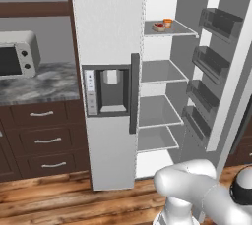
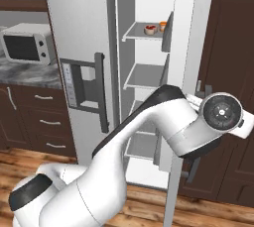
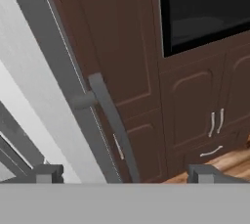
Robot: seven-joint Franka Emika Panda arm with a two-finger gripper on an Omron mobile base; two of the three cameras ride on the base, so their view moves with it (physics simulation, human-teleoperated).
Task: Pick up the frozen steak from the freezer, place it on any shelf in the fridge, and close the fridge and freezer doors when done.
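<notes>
The freezer door [image 1: 108, 22], with its grey dispenser recess [image 1: 110, 91], stands shut. Beside it the fridge [image 1: 160, 71] is open, its broad shelves in view. On the top shelf lie a small tan-and-red item [image 1: 158, 26] and an orange one [image 1: 168, 22]; I cannot tell whether either is the frozen steak. The fridge door [image 1: 231, 62] swings out to the right, dark bins on its inner side. My gripper [image 3: 125, 174] is open on the outer side of that door. Its fingertips [image 3: 49, 173] stand wide apart, with the door's grey bar handle [image 3: 112, 125] just ahead between them.
A microwave [image 1: 17, 54] sits on the marble counter [image 1: 44, 81] left of the unit, over brown drawers [image 1: 47, 140]. Dark brown cabinets [image 3: 195, 110] and a black oven panel [image 3: 205, 8] stand close behind the open fridge door. My arm [image 2: 163, 117] crosses in front of the lower shelves.
</notes>
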